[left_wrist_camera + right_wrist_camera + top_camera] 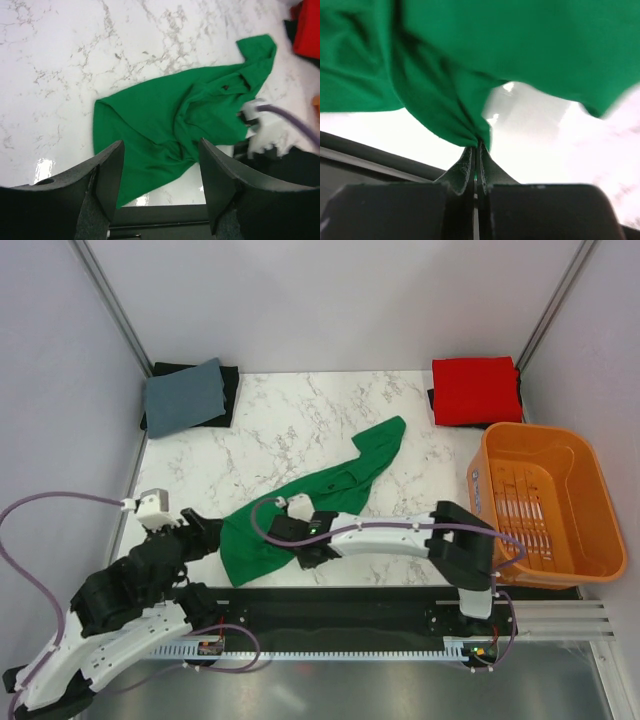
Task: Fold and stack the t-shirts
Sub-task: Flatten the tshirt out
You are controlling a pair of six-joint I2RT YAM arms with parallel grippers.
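The green t-shirt (320, 500) lies crumpled in a diagonal strip across the marble table; it also shows in the left wrist view (170, 125) and the right wrist view (470, 65). The red t-shirt (475, 390) lies folded at the back right. My right gripper (290, 535) is shut on a pinched fold of the green t-shirt near its front edge; in its wrist view the gripper (477, 147) holds the cloth at the tips. My left gripper (160, 165) is open and empty, just left of the shirt's near end; from above it (205, 530) sits by the hem.
An orange slatted basket (545, 505) stands at the right edge. A grey-blue folded cloth (185, 395) on a black cloth lies at the back left. A black rail (350, 610) runs along the table's near edge. Grey walls close the sides.
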